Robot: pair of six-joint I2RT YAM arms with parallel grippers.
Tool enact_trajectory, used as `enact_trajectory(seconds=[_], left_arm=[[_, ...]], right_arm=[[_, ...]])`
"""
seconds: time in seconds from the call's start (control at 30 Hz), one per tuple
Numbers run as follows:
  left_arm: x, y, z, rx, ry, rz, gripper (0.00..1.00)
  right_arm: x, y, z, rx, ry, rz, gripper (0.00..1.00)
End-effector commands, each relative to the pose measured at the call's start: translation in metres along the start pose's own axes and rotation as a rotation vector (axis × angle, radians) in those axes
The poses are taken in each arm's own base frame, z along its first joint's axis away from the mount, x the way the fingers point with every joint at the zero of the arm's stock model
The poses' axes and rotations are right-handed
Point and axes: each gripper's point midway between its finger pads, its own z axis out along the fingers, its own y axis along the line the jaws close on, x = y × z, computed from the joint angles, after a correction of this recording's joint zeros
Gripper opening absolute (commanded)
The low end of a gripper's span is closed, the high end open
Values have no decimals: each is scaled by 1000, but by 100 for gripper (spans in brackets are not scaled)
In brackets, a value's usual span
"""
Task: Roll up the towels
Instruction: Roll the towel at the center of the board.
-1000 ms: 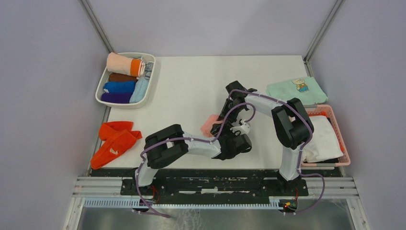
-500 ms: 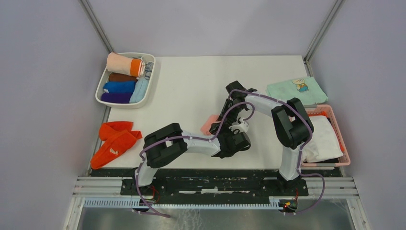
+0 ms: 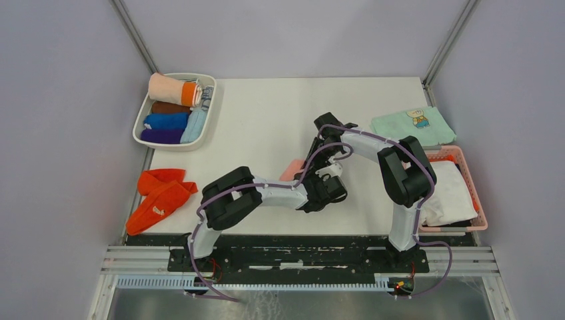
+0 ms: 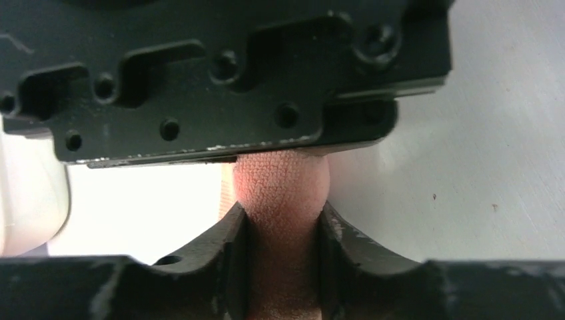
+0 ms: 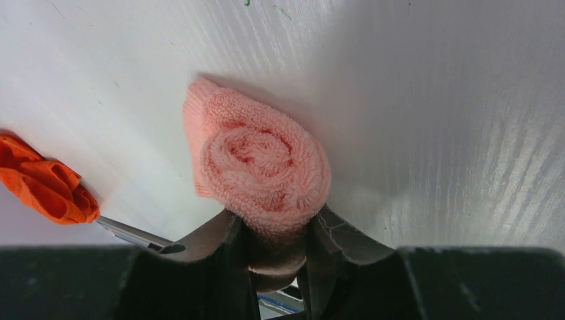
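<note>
The pale pink towel (image 5: 260, 167), wound into a tight roll, lies on the desk (image 3: 260, 113) well to the left of the pink basket (image 3: 445, 155). The left jaws and the right jaws face each other and are both clamped on it. The red-orange towels (image 3: 160, 195) lie crumpled much farther left of that basket, at the desk's edge.

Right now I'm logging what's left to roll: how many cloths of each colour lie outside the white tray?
pink towel, already rolled: 1
red-orange towels: at least 2
mint-green cloth: 1
white cloth: 1
dark cloth: 1
Total: at least 6
</note>
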Motion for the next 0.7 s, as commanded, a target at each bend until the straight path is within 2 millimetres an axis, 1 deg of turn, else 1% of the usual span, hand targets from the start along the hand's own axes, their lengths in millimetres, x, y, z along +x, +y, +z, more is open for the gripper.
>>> enact_trajectory(seconds=[0.0,0.07,0.17,0.33,0.43,0.53,0.6,0.67], left_arm=[[49,-21,12,165,187,-108,35],[51,-20,12,191,205,-141,32],[55,-20,12,250,231,-206,31],[56,-13,16,333,270,-331,31],[56,-10,18,367,290,-384,31],[55,-9,19,401,306,-421,31],[52,-9,18,429,312,-449,31],[51,-10,17,463,315,-479,31]], right_arm=[[-1,-12,-3,49,-31,-51,41],[-9,-3,-8,6,-55,-71,47],[-21,8,-19,-59,-85,-94,56],[-35,17,-36,-165,-107,-106,69],[-41,18,-46,-227,-115,-116,76],[-42,19,-51,-283,-111,-122,78],[-39,23,-49,-326,-102,-118,78],[-38,27,-43,-371,-89,-94,78]])
